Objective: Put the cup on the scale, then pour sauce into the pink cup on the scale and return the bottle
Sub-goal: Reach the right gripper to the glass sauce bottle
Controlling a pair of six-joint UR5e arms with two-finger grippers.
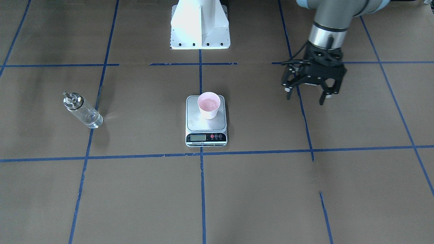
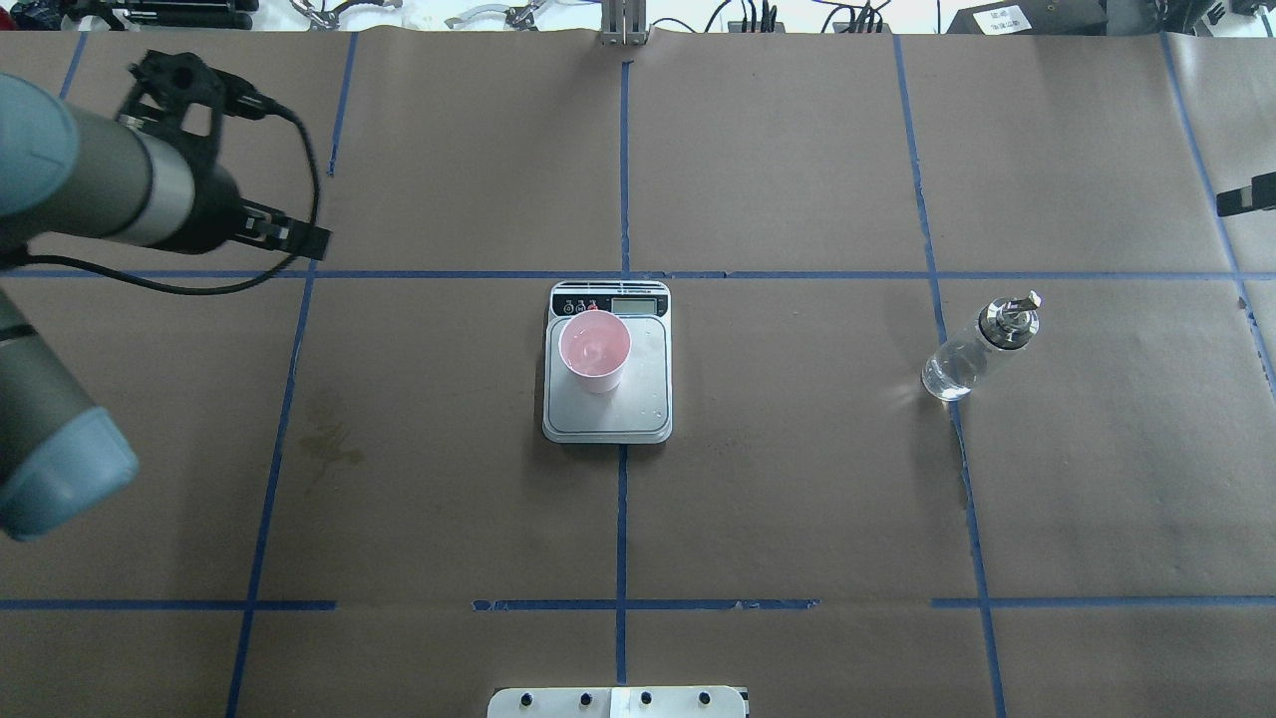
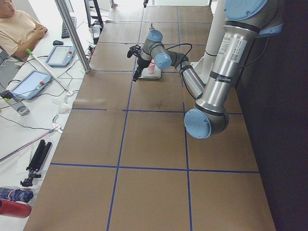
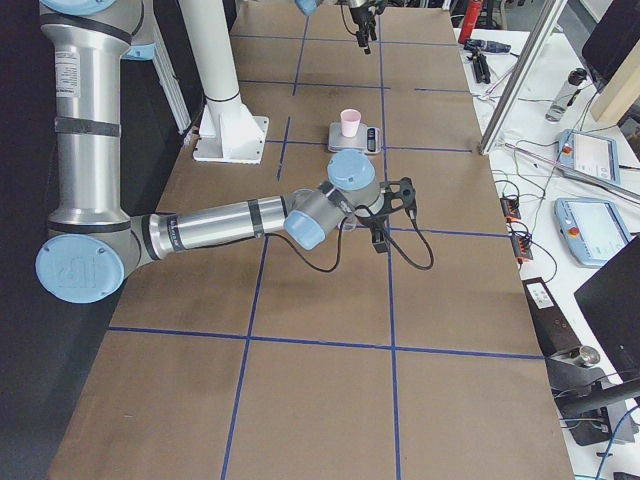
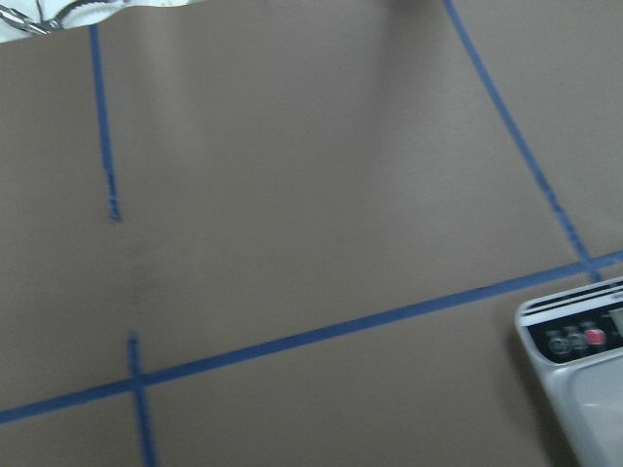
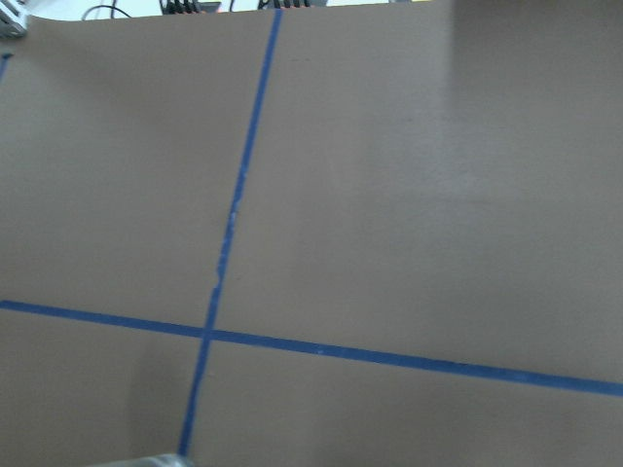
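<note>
The pink cup (image 1: pixel 209 105) (image 2: pixel 595 349) stands upright on the silver scale (image 1: pixel 193 123) (image 2: pixel 643 414) at the table's middle. The clear bottle (image 1: pixel 82 110) (image 2: pixel 977 349) with its silver cap stands alone on the table on my right side, and nothing touches it. My left gripper (image 1: pixel 306 98) hangs open and empty above the table, well away from the scale on my left side. A corner of the scale (image 5: pixel 574 341) shows in the left wrist view. My right gripper (image 4: pixel 380 240) shows mainly in the exterior right view, low over the table; it is open.
Blue tape lines cross the brown paper table cover. The white robot base (image 1: pixel 200 27) stands at the table's robot-side edge. A person (image 3: pixel 19 29) sits at a side table with tablets and cables, beyond a metal post.
</note>
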